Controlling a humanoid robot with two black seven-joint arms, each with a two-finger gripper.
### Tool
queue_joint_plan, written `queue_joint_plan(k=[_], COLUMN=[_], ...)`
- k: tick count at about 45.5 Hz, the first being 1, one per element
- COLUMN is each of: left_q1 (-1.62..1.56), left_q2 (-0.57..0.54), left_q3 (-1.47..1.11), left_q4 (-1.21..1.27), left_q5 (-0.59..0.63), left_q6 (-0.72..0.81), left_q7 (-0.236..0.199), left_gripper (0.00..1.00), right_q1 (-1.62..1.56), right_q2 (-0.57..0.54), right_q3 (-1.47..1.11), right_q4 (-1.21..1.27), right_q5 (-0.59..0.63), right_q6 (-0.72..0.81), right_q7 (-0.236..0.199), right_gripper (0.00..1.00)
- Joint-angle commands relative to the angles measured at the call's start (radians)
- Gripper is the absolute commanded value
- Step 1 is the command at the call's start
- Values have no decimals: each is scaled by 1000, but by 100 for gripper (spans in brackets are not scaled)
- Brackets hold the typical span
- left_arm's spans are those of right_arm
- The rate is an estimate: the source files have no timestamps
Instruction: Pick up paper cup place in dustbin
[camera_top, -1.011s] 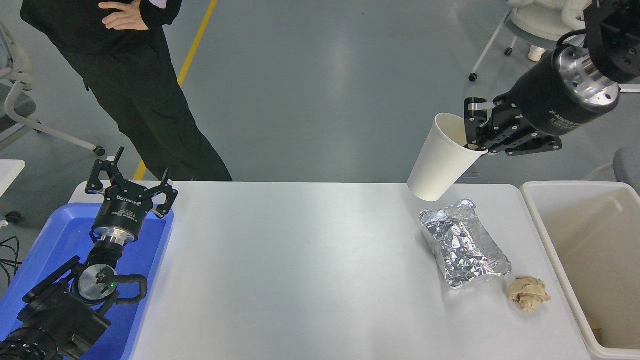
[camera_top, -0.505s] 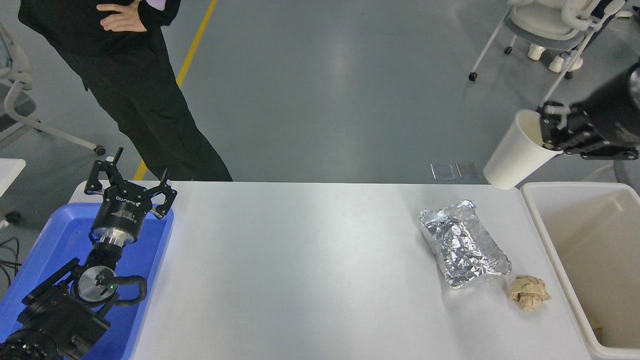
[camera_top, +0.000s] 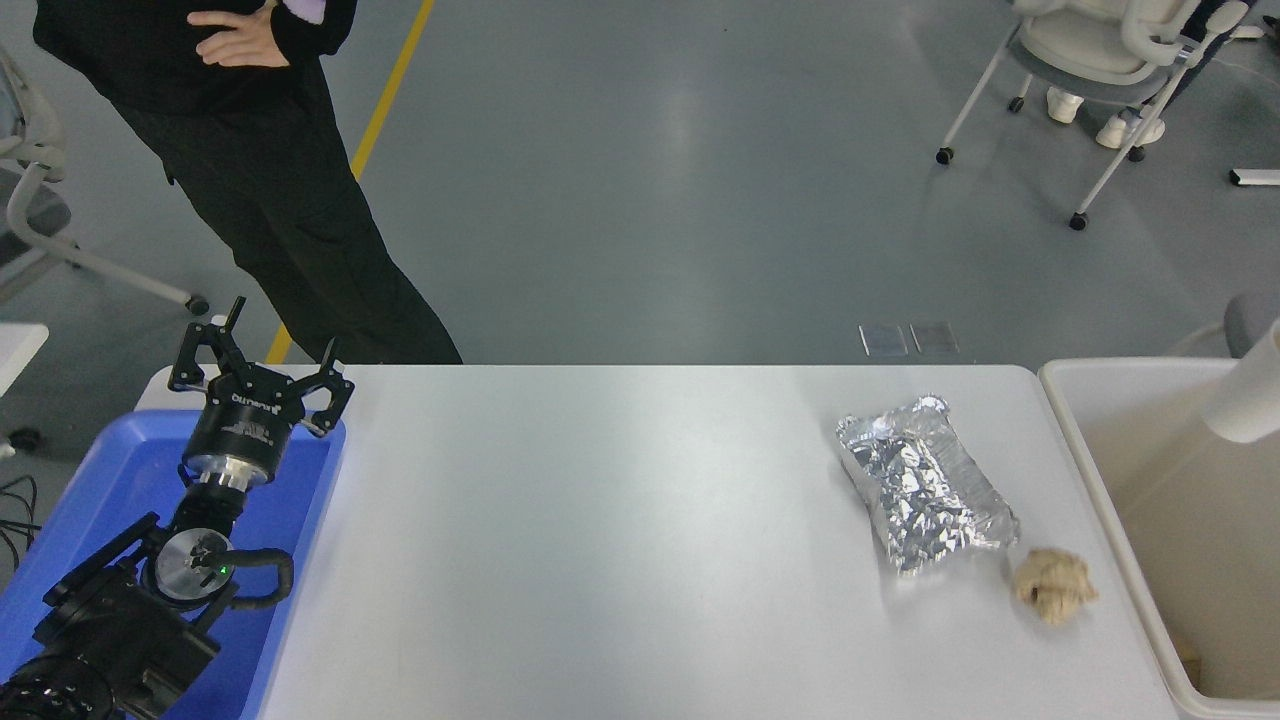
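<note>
**Q:** Log the scene, biggest thing first.

**Me:** White table (camera_top: 620, 540) fills the lower middle of the frame. At the right edge, the dustbin (camera_top: 1085, 470), cream-white with a thick rounded rim, stands against the table's right side; part of it is cut off by the frame. At the lower left, a blue tray (camera_top: 300, 520) lies along the table's left side. A person in black (camera_top: 250, 170) stands at the upper left, beyond the table's far edge, one hand (camera_top: 230, 30) on the hip. A white wheeled chair (camera_top: 1100, 50) is at the upper right, on the grey floor.

**Q:** Your arms?

**Me:** My left gripper (camera_top: 262, 365) is parked at the lower left, over the tray's far end, fingers spread wide with nothing between them. My right gripper is outside the frame; I cannot say how its fingers are set.

**Q:** And the cup?

**Me:** The paper cup (camera_top: 1245, 400) shows at the right edge of the frame, above the dustbin's open interior, tilted and off the table. Only part of its white side wall is in frame; the rim is cut off, so what supports it cannot be seen.

**Q:** Smaller items?

**Me:** A crinkled silver foil packet (camera_top: 925, 495) lies on the table at the right, near the bin. Just beside its lower right corner sits a crumpled tan paper ball (camera_top: 1052, 585), blurred, between packet and bin rim, touching neither as far as I can tell.
</note>
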Motion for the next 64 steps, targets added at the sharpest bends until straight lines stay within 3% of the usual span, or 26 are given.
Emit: queue_joint_plan(k=[1,33,58,62,64], left_q1=[0,0,0,0,0], left_q2=[0,0,0,0,0], left_q3=[0,-2,-2,-2,-2], left_q4=[0,0,0,0,0], left_q5=[0,0,0,0,0], left_q6=[0,0,0,0,0], left_q7=[0,0,0,0,0], left_gripper=[100,100,100,100,100], right_q1=[-352,-1010,-1028,-1027,-1027], right_q2=[-17,274,320,317,317], right_q3=[264,702,697,697,697], right_q4=[-210,-869,-886,-886,-884], right_q5=[-15,-1,-1,-1,-1], right_q6=[-59,-129,-228,-272,-300], right_q7=[-1,7,2,2,4], right_gripper=[0,0,1,39,52])
